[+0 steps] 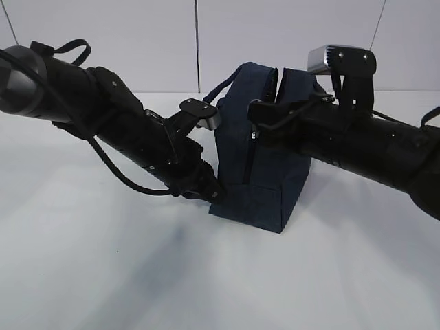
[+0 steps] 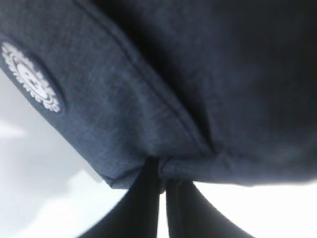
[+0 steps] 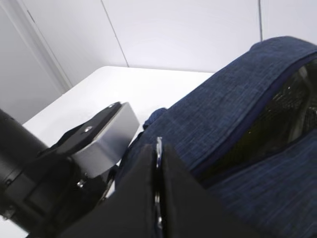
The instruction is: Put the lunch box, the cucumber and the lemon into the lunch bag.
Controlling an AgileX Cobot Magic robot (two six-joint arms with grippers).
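The navy lunch bag (image 1: 265, 185) stands upright on the white table, its top parted in a narrow gap. My left gripper (image 1: 212, 194) sits at the bag's lower left corner. In the left wrist view this gripper (image 2: 162, 171) is shut on a pinched fold of the bag's fabric (image 2: 148, 114). My right gripper (image 1: 254, 130) is at the upper end of the zipper (image 1: 249, 161) on the bag's near face. The right wrist view shows it (image 3: 158, 148) shut on the thin metal ring pull (image 3: 159, 144), with the lunch bag (image 3: 223, 124) behind. The lunch box, the cucumber and the lemon are out of view.
A round white logo patch (image 2: 30, 77) marks the bag's side. The left arm's silver camera housing (image 3: 106, 134) sits close beside my right gripper. The white table (image 1: 103, 275) runs back to a pale wall (image 1: 137, 27).
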